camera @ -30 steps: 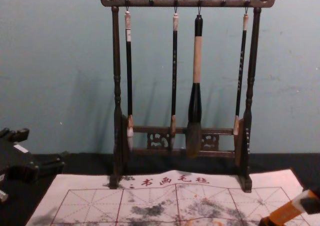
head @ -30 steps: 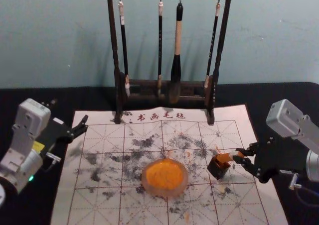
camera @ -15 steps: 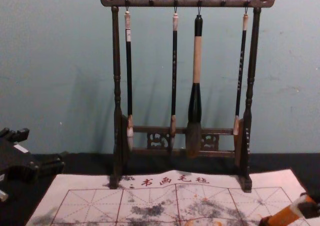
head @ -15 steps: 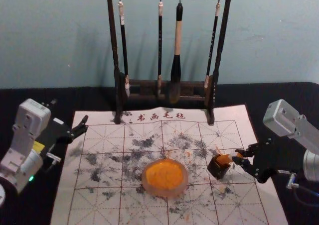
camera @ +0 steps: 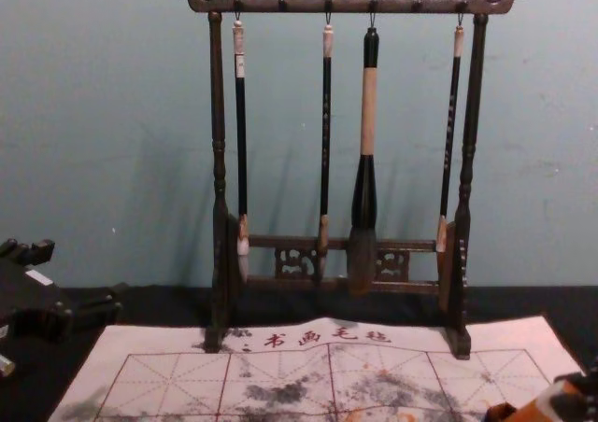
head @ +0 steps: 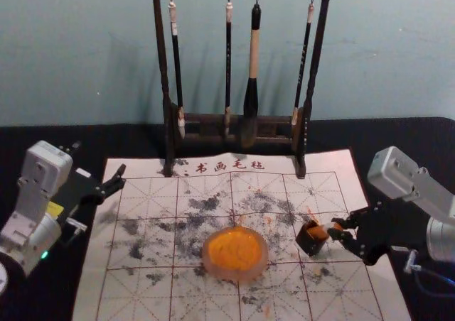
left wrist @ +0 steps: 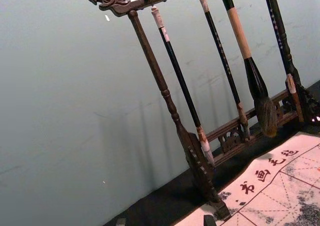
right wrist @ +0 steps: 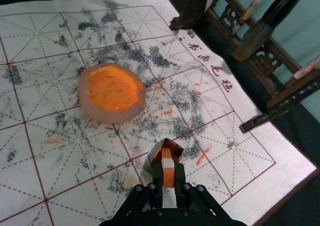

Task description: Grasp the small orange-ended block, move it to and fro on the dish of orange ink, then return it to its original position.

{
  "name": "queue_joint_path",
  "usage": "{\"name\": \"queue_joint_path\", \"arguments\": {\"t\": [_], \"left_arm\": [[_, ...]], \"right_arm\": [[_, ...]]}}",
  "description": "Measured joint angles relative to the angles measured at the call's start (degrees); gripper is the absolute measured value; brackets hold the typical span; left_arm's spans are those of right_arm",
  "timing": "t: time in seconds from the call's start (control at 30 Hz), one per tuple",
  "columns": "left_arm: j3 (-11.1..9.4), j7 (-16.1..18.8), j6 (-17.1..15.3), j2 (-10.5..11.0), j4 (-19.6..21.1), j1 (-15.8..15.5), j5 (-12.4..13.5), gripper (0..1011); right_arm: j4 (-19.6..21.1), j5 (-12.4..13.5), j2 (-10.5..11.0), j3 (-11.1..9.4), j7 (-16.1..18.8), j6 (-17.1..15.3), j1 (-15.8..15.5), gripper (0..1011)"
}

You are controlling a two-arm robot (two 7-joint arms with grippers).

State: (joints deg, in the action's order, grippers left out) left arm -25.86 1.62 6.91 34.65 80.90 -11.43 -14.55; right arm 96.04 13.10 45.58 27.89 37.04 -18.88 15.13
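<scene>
My right gripper (head: 341, 234) is at the right of the mat, shut on the orange-and-white block (head: 320, 231). The block leans, its far end at the mouth of a small dark box (head: 311, 241). In the right wrist view the block (right wrist: 168, 175) is pinched between both fingers of the gripper (right wrist: 168, 172), with the box (right wrist: 150, 159) just beyond. The dish of orange ink (head: 235, 253) sits left of the box, apart from it. My left gripper (head: 99, 160) is parked open at the left; in its wrist view the gripper (left wrist: 165, 221) has its tips apart.
A dark wooden rack (head: 165, 86) with several hanging brushes stands behind, at the far edge of the white gridded mat (head: 142, 292). Black and orange smudges mark the mat, which lies on a dark table (head: 43, 133).
My right gripper has lowered slightly with the block, so the block's end sits lower at the box. The left arm, dish and box have stayed put.
</scene>
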Motion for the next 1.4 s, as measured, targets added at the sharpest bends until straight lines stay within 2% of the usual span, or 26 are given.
{"name": "queue_joint_path", "arguments": {"t": [0.23, 0.9, 1.4], "left_arm": [[0.0, 0.0, 0.0, 0.0, 0.0, 0.0, 0.0, 1001], [0.0, 0.0, 0.0, 0.0, 0.0, 0.0, 0.0, 1001], [0.0, 0.0, 0.0, 0.0, 0.0, 0.0, 0.0, 1001]], "right_arm": [[-0.4, -0.9, -0.1, 1.0, 0.4, 0.0, 0.5, 111], [-3.4, -5.2, -1.9, 4.1, 2.5, -0.7, 5.4, 111], [-2.4, -6.0, -1.6, 4.8, 3.4, -1.0, 5.7, 111]]}}
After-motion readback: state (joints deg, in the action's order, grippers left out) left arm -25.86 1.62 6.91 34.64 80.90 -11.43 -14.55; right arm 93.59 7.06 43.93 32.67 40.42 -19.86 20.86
